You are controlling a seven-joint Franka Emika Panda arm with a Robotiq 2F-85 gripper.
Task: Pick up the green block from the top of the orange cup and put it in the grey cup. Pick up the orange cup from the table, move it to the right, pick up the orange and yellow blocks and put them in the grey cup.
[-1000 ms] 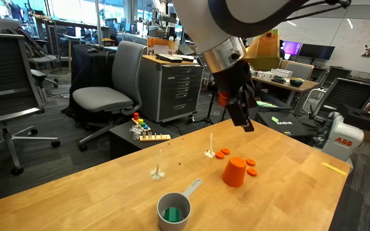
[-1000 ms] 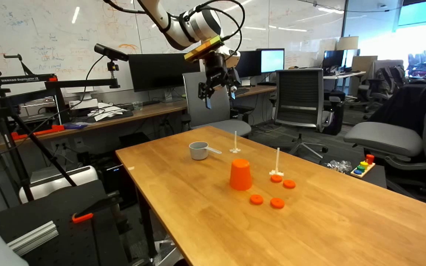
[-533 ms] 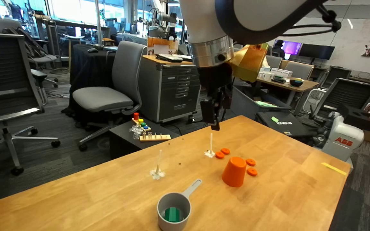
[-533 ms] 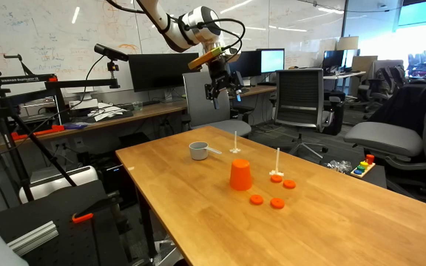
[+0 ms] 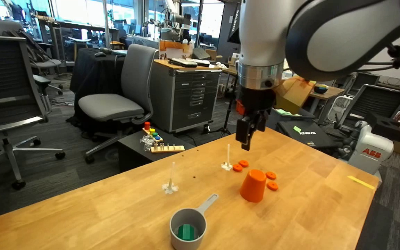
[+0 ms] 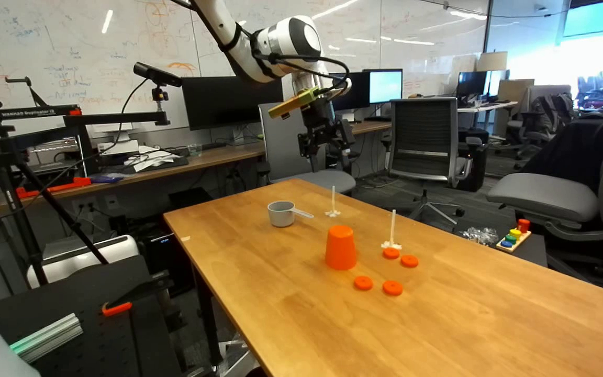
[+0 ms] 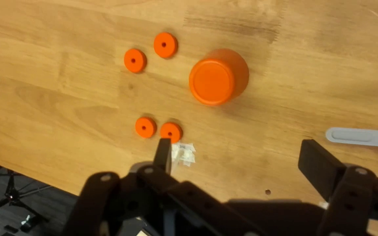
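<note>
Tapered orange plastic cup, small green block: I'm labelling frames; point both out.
Tapered orange plastic cup (image 7: 216, 79): wrist view, its upturned base.
Small green block (image 5: 186, 232): in an exterior view, its visible middle.

It's a busy wooden desk (image 5: 307, 218) in an exterior view, grey cup (image 5: 188, 217) sitting near, orange cup (image 5: 253, 186) farther right with its narrow end up, two orange discs (image 5: 272, 186) just right of that, another pair of discs (image 5: 243, 163) beyond, two sticks (image 5: 228, 153) upright toward the far edge, yellow strip (image 5: 361, 182) at right!
</note>
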